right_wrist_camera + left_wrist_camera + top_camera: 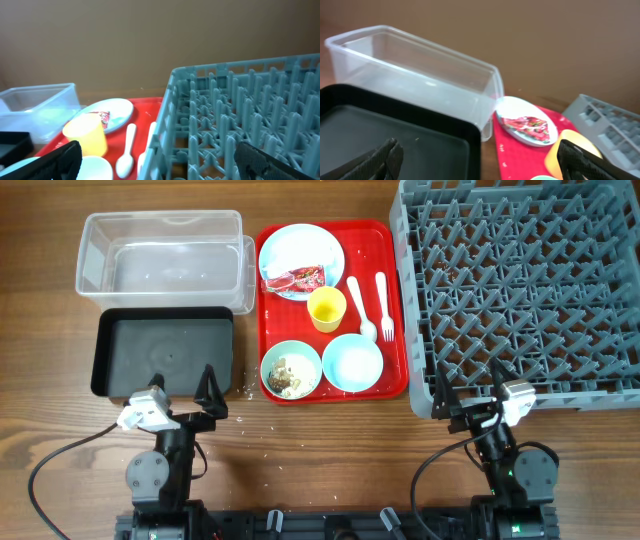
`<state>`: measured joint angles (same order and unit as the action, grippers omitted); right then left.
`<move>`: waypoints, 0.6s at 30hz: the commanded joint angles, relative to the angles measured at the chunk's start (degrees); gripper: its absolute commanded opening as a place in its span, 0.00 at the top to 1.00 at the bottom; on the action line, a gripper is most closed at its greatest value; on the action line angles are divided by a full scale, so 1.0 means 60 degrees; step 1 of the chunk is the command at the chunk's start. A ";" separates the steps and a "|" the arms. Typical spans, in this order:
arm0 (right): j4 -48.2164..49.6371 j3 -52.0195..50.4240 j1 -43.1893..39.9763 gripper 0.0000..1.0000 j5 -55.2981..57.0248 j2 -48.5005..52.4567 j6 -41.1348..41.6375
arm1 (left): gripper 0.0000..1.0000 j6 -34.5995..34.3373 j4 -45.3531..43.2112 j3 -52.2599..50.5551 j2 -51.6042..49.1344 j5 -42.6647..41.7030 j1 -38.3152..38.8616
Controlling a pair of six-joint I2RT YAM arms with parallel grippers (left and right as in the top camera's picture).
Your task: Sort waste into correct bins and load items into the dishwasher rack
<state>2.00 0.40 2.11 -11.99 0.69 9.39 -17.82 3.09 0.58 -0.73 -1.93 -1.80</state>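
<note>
A red tray (392, 300) holds a light blue plate (300, 252) with a red-and-white wrapper (297, 278), a yellow cup (327, 308), a white spoon (359, 308), a white fork (383, 305), a light blue bowl (352, 363) and a pale green bowl (291, 369) with food scraps. The clear tub (160, 260) and black tray (165, 352) stand left of it. The grey dishwasher rack (525, 285) fills the right. My left gripper (180, 392) is open and empty at the black tray's near edge. My right gripper (468, 387) is open and empty at the rack's near-left corner.
A few white grains (243, 388) lie on the wood between the black tray and the red tray. Both arm bases and their cables (60, 470) sit along the table's front edge. The rack's wall (165, 115) rises directly ahead in the right wrist view.
</note>
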 commanded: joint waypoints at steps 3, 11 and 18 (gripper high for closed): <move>0.0426 0.0856 0.0051 0.00 -0.1253 0.0084 -0.0630 | 0.00 0.0947 -0.0874 0.0474 -0.0124 -0.1727 -0.0058; -0.0659 0.3850 0.0051 0.00 -0.1286 0.2503 -0.1082 | 0.00 0.0984 -0.0867 0.2783 -0.3228 -0.2313 -0.0058; -0.4222 0.7850 0.0051 0.00 -0.1563 0.6360 -0.1570 | 0.00 0.2452 0.2266 0.8018 -0.8510 -0.2841 0.0594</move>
<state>-21.63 42.04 2.11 -20.40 34.96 0.93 -9.47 10.02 35.86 -40.56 -17.52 -0.78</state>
